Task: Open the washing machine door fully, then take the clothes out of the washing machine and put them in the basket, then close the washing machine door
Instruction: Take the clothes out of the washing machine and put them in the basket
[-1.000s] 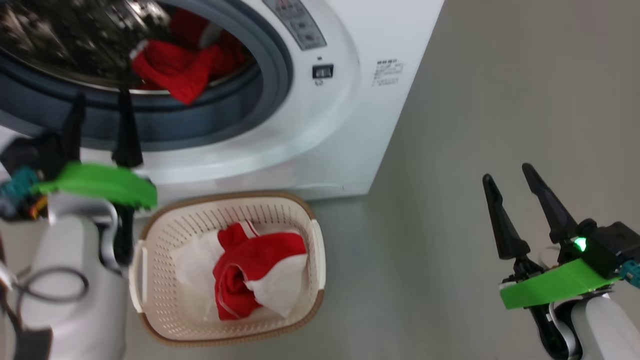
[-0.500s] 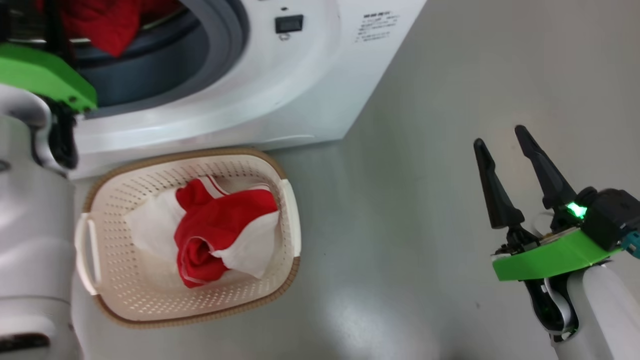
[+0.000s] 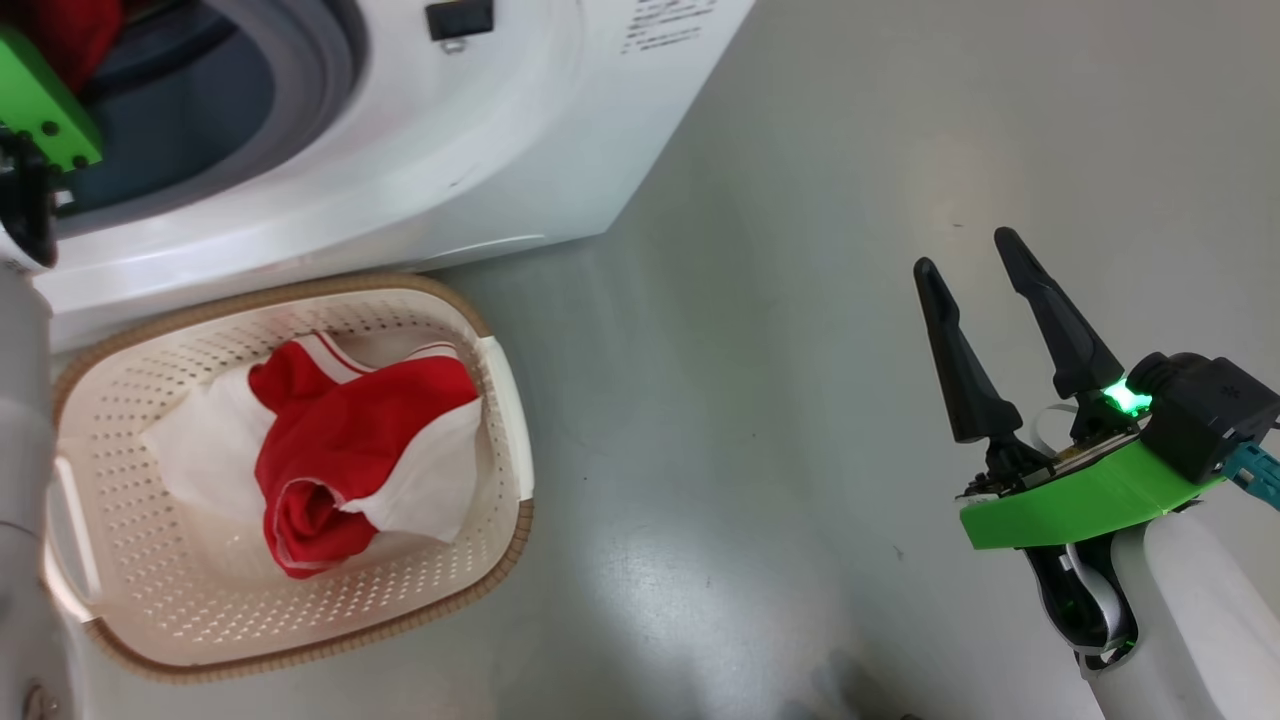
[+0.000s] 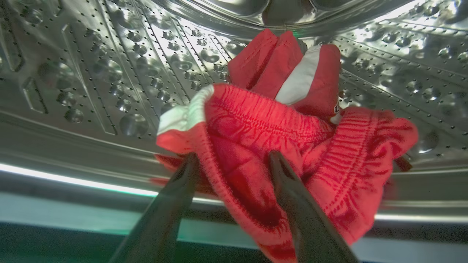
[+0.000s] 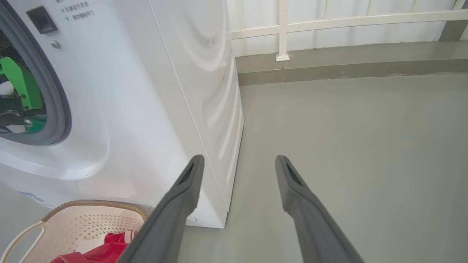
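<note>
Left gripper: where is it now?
Left gripper is inside the washing machine drum, open, tips at the red clothes; its green mount shows upper left in head view.

Head view: washing machine [image 3: 400,150] cropped at the top and left, drum [image 3: 170,110] mostly out of frame. Its printed text [image 3: 660,20] is too small to read. Basket [image 3: 500,400] left rim is partly behind the left forearm [image 3: 20,420].
Left wrist view: can't tell if the left pincer [image 4: 233,157] touches the red clothes [image 4: 256,128]. Fingers [image 4: 299,204] hide the lower fold.
Right wrist view: basket cut off by the bottom edge.

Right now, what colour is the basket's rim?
Brown, with a woven look. The basket rim shows best in the head view.
</note>
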Tool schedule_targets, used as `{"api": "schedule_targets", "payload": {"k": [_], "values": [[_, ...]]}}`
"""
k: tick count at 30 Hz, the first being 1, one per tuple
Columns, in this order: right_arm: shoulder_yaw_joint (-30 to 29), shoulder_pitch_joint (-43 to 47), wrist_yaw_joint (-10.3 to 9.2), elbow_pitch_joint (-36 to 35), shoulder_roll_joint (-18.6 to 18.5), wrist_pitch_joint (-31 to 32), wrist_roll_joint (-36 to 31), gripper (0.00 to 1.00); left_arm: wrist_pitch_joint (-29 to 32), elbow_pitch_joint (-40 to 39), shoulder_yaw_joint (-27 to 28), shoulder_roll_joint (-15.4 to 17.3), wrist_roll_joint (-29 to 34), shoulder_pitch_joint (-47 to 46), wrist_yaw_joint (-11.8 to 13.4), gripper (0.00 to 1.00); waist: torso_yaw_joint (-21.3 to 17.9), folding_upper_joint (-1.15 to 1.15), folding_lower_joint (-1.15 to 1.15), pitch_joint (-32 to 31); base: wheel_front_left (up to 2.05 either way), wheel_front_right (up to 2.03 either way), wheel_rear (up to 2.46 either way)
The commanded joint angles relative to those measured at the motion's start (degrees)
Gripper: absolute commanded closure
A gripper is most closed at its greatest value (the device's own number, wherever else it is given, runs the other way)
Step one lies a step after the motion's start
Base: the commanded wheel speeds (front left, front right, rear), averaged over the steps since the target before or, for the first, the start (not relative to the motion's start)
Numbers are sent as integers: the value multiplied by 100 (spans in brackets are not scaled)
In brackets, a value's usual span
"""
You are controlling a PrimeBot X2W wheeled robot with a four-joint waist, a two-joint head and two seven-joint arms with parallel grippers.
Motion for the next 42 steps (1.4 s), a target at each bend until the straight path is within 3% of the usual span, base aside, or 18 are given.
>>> {"api": "schedule_targets", "payload": {"k": [1, 2, 9, 17, 23, 29, 34, 42], "values": [[102, 19, 29, -139, -31, -36, 63, 0, 85, -4, -78, 326, 120, 2, 49, 61, -99, 0, 0, 57, 0, 0, 0], [95, 21, 29, -135, -25, -36, 66, 0, 103, 17, -138, 349, 169, -7, 44, 100, -110, 0, 0, 60, 0, 0, 0], [65, 10, 29, -106, 21, -36, 84, 0, 224, 118, -348, 408, 300, -9, 20, 100, -127, 0, 0, 56, 0, 0, 0], [54, 0, 29, -69, 37, -36, 108, 0, -454, 1, -440, 461, 319, 87, 43, 100, -82, 0, 0, -43, 0, 0, 0], [12, 95, 29, -21, 42, -36, 92, 0, -1246, -117, -244, 357, 32, 357, -113, 100, 55, 0, 0, -310, 0, 0, 0], [-22, 174, 29, -18, -19, -36, 71, 0, -1752, -322, -127, 231, -200, 807, -490, 100, 230, 0, 0, -646, 0, 0, 0], [-63, 273, 29, -1, -49, -36, 40, 0, -1858, -801, -100, 146, -231, 1328, -624, 100, 382, 0, 0, -944, 0, 0, 0], [-140, 486, 29, 18, -10, -36, 4, 0, -1866, -2423, 131, -35, -188, 2553, -596, 100, 573, 0, 0, -1404, 0, 0, 0]]}}
